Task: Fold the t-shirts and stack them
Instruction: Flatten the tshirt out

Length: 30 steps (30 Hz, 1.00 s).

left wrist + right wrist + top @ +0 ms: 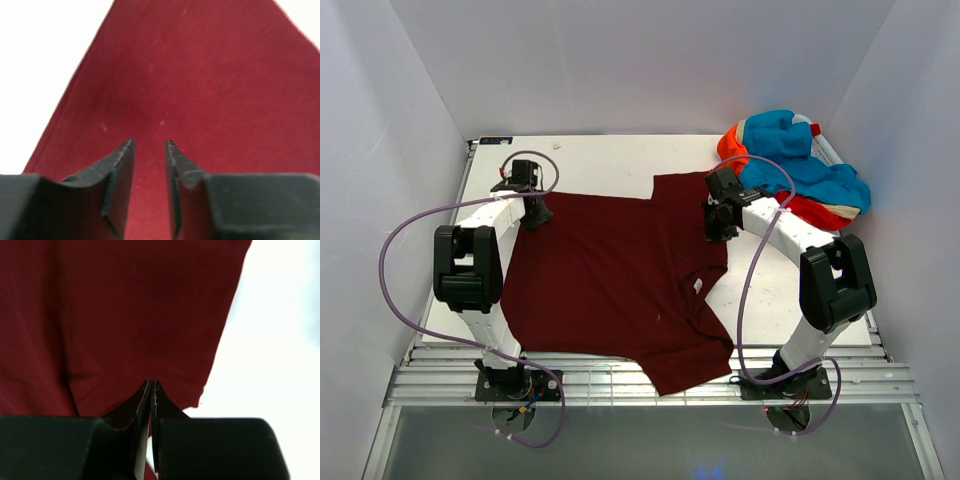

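White flat surface (620,160) carries everything. Plain dark maroon cloth t-shirt (610,270) lies spread flat mid-surface, one sleeve reaching over the near edge. Crumpled heap of orange-red and turquoise-blue cloth shirts (800,165) sits in the far right corner, unfolded.

Left claw (150,144) hovers over the shirt's far left part, fingers apart, nothing between them. Right claw (151,382) is shut on nothing above the maroon cloth near the far right sleeve edge, and the fabric lies undisturbed below its tips.

Judgement: first fold barely begun. Both claws should take matching pinches before any lift. Both should then carry the edge evenly and taut, to avoid a skewed crease.
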{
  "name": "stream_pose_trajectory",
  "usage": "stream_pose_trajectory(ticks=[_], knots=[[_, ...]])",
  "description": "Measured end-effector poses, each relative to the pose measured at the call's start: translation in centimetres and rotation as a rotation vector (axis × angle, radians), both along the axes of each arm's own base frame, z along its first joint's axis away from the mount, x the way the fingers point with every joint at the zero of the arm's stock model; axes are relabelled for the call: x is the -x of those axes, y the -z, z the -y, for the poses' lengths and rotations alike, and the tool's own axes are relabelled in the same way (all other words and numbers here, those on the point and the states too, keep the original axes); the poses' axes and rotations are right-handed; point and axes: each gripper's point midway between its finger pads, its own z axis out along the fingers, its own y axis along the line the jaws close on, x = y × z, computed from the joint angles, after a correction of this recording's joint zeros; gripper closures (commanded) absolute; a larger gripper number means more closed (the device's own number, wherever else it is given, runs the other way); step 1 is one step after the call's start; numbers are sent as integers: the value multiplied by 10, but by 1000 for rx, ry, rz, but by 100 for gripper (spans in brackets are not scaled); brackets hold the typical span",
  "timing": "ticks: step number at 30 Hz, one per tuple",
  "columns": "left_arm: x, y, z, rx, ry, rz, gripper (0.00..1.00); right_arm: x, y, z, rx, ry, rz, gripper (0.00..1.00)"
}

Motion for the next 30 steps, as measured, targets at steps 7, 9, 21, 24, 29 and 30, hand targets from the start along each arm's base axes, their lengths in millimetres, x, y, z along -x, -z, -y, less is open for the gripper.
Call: stream_pose_trajectory(ticks=[7, 9, 21, 24, 29, 30], knots=[[21, 38, 5, 25, 21, -113, 70, 22, 35, -1, 1, 22, -130, 92], [22, 43, 7, 31, 25, -120, 71, 26, 48, 1, 18, 30, -169, 92], [22, 44, 7, 32, 34, -116, 72, 34, 70, 14, 127, 69, -268, 92], [23, 44, 6, 26, 31, -108, 72, 30, 70, 17, 169, 71, -285, 92], [26, 44, 4, 20, 26, -87, 72, 13, 69, 24, 258, 68, -289, 92], [27, 44, 4, 18, 25, -84, 72, 8, 69, 26, 273, 69, -285, 92]])
